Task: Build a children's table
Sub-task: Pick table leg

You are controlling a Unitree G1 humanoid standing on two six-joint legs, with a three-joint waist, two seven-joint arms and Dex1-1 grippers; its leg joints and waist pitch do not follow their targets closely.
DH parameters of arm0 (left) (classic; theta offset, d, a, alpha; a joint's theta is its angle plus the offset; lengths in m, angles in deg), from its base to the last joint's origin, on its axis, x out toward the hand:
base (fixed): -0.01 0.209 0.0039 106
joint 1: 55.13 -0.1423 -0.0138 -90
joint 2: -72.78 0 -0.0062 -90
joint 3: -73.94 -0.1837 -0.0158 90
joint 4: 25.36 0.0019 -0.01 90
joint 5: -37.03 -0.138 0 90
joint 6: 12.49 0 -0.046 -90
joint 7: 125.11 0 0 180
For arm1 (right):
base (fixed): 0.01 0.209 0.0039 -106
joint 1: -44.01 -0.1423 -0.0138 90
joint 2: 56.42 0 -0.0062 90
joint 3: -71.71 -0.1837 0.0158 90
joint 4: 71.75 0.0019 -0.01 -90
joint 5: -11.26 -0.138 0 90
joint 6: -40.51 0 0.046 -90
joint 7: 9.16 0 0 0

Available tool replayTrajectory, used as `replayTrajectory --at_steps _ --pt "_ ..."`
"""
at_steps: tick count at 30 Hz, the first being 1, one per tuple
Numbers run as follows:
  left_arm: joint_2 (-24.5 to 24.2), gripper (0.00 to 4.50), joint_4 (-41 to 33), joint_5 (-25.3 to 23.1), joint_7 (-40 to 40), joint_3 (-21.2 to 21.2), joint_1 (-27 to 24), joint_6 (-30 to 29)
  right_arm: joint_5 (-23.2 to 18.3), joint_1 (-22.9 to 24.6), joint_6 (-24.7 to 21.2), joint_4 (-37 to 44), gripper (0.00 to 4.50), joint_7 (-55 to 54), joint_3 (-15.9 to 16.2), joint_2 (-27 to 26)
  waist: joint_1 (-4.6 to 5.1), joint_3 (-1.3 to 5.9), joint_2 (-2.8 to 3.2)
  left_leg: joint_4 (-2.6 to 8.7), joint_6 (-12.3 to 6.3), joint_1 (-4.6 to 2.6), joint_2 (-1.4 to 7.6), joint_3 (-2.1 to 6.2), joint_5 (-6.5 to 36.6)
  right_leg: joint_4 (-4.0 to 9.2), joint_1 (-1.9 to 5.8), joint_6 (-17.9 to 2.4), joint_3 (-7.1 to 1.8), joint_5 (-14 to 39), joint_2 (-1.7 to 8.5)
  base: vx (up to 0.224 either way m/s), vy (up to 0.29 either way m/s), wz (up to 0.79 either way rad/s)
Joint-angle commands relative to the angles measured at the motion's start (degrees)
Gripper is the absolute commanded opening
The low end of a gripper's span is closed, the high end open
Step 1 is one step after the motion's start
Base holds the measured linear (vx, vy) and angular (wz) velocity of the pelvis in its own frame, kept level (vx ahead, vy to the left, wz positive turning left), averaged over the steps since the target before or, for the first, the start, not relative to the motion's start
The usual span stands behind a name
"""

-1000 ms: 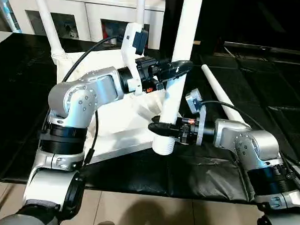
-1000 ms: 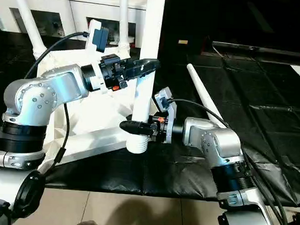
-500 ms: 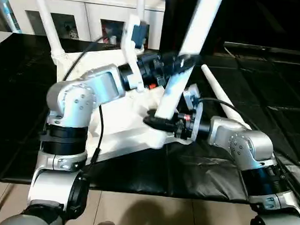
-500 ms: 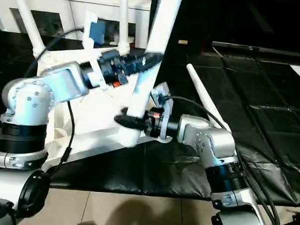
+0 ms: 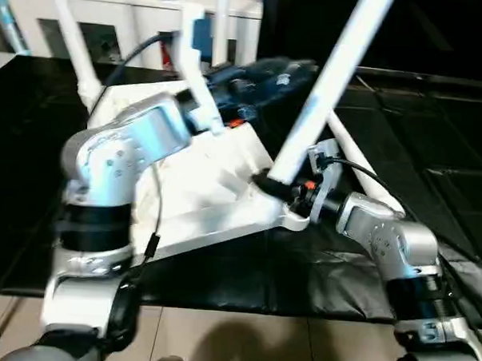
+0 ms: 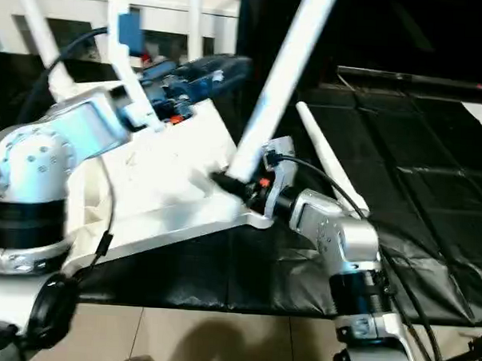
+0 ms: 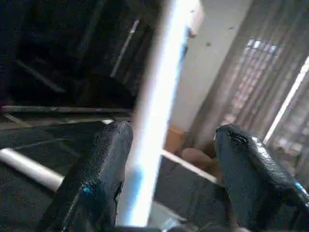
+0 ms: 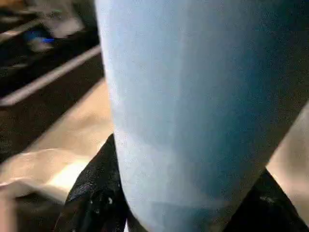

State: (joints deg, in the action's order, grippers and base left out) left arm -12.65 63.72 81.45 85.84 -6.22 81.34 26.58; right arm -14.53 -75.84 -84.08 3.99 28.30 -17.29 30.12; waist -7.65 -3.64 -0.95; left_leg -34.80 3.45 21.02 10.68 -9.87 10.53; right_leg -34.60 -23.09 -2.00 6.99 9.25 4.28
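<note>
The right pincer (image 5: 266, 182) is clenched around the foot of a white leg (image 5: 325, 84), right at the near corner of the upturned tabletop (image 5: 217, 187) on the black mat. The leg's long axis leans toward one o'clock. The left pincer (image 7: 169, 159) is released, its fingers drawn back off the leg higher up. A spare leg (image 5: 362, 162) lies at three o'clock.

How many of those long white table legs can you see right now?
4: two standing in the tabletop's far corners, one tilted in the right gripper at the near corner, one lying on the black mat.
</note>
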Motion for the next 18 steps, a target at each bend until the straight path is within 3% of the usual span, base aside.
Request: replayTrajectory --at_steps 1,3,4,6,7,8,10,11,12,13,15,16,18 --pt "-2.4 3.11 -0.2 -3.2 1.8 -1.4 -2.1 1.7 1.4 0.5 2.6 0.3 1.91 -3.6 -2.8 0.1 0.36 4.75 0.62 3.77 1.58 -0.61 2.34 0.89 7.8 4.20 3.71 -5.4 -3.61 15.5 4.47 0.000 0.000 0.00" --pt "-4.3 3.11 -0.4 -6.4 3.3 -4.6 -4.0 3.6 1.8 1.0 3.2 0.9 1.91 -5.8 -4.2 -0.1 0.57 4.73 0.67 3.97 1.48 -0.70 2.41 1.02 8.0 4.23 3.57 -4.7 -3.59 15.8 4.37 0.000 0.000 0.00" --pt "-5.3 3.11 -0.5 -8.3 3.9 -6.6 -5.1 4.4 2.6 1.4 3.8 1.5 1.91 -6.7 -4.3 0.3 0.89 4.74 1.09 4.04 1.68 -0.77 2.51 1.07 8.1 4.25 3.49 -4.6 -3.62 15.2 4.32 0.000 0.000 0.00" --pt "-6.7 3.11 -0.7 -10.7 4.7 -9.4 -6.3 5.4 3.7 2.0 4.7 2.3 1.91 -7.6 -4.3 0.8 1.15 4.77 1.09 3.98 1.82 -0.86 2.48 0.96 8.5 4.07 3.46 -5.2 -3.66 14.2 4.25 0.000 0.000 0.00" --pt "-7.0 3.11 -0.7 -11.2 4.8 -10.0 -6.6 5.7 3.9 2.2 4.8 2.5 1.91 -7.9 -4.3 1.0 0.98 4.78 1.61 4.01 1.90 -0.91 2.54 1.12 8.7 4.11 3.45 -5.4 -3.64 13.9 4.35 0.000 0.000 0.00" --pt "-7.8 3.11 -0.1 -13.3 5.5 -12.9 -7.9 6.8 4.2 3.0 5.5 3.3 1.91 -8.9 -5.0 1.1 1.22 4.71 1.66 4.08 1.83 -0.95 2.55 1.09 9.5 4.36 3.49 -5.9 -3.66 13.1 4.25 0.000 0.000 0.00" --pt "-8.9 3.11 1.8 -17.4 6.2 -18.0 -9.9 9.9 5.1 4.5 6.8 4.0 1.91 -10.9 -6.0 1.3 1.35 4.70 0.98 4.07 1.25 -0.68 2.33 1.01 9.1 4.23 3.72 -5.8 -3.70 13.1 4.24 0.000 0.000 0.00" --pt "-9.1 3.11 2.3 -18.5 6.3 -19.1 -10.1 10.6 5.2 4.8 6.9 4.1 1.91 -11.2 -6.1 1.3 1.50 4.72 1.08 4.01 1.22 -0.65 2.27 0.90 9.0 4.12 3.74 -5.7 -3.77 13.5 4.24 0.000 0.000 0.00" --pt "-9.7 3.11 4.5 -22.9 7.1 -23.9 -11.4 14.0 6.4 6.3 7.8 5.1 1.91 -12.2 -6.0 1.6 1.62 4.71 1.29 3.99 0.94 -0.55 2.17 0.90 8.9 4.46 3.80 -5.4 -3.73 14.6 4.31 0.000 0.000 0.00" --pt "-9.7 3.11 5.5 -24.5 7.6 -25.7 -12.0 15.2 6.9 7.0 8.2 5.7 1.91 -12.6 -5.9 1.7 1.83 4.67 1.87 3.96 1.01 -0.63 2.14 0.90 9.6 4.85 3.66 -4.3 -3.66 16.1 4.15 0.000 0.000 0.00" --pt "-9.6 3.11 6.1 -25.4 7.8 -26.7 -12.2 16.0 7.0 7.3 8.3 6.1 1.91 -12.6 -5.9 1.7 2.04 4.79 1.51 3.95 0.80 -0.45 1.99 0.89 9.8 4.75 3.91 -3.9 -3.62 17.0 4.25 0.000 0.000 0.00" --pt "-9.5 3.11 8.1 -27.8 8.2 -29.0 -12.5 17.9 7.0 8.0 8.5 7.0 1.91 -13.1 -6.2 1.6 2.27 4.74 1.88 3.92 0.31 -0.42 1.91 0.91 9.7 5.18 3.75 -3.6 -3.54 18.0 4.13 0.000 0.000 0.00" --pt "-9.6 3.11 11.0 -31.5 8.4 -32.2 -12.4 21.0 6.6 9.0 7.9 8.6 1.91 -13.5 -6.4 1.4 2.69 4.78 1.81 3.87 0.08 -0.27 1.91 0.97 9.8 5.11 3.90 -3.3 -3.45 18.5 4.11 0.000 0.000 0.00"
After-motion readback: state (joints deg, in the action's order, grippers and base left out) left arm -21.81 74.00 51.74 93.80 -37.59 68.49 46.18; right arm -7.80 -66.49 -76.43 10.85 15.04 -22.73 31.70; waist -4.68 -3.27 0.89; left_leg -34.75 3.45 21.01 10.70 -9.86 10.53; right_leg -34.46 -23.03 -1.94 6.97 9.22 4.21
